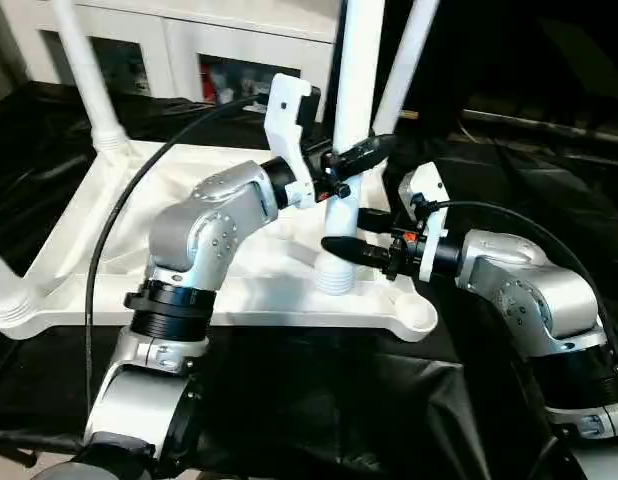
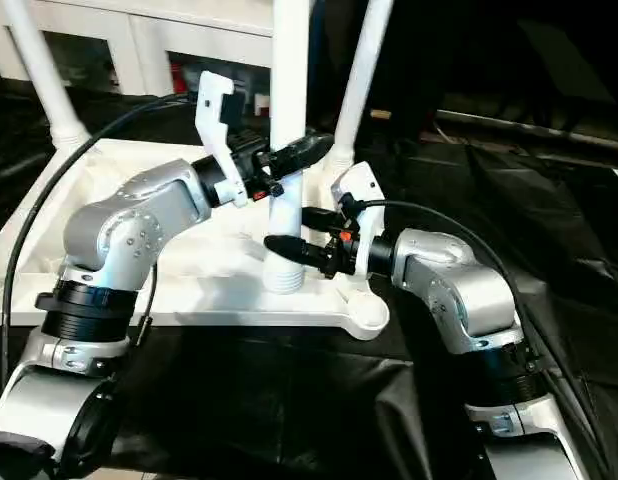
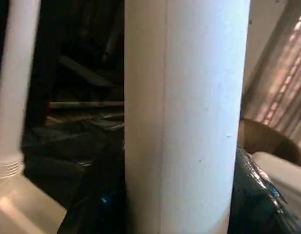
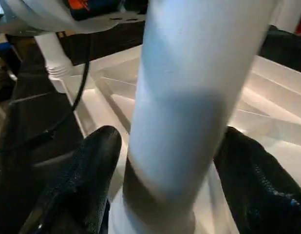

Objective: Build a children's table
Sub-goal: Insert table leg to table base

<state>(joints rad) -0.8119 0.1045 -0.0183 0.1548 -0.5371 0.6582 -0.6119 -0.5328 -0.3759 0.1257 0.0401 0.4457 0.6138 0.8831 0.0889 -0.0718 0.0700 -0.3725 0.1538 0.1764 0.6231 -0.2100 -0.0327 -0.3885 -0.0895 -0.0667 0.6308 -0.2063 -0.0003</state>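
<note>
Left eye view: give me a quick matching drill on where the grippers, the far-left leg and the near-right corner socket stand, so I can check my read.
Things:
1. left gripper
2. right gripper
3. near-right corner socket
4. far-left leg

Places or states:
A. low on the middle leg, by its ribbed end
B. upright in a corner of the top
C. high on the middle leg
D. empty

Pairs: 1-C, 2-A, 3-D, 4-B
</note>
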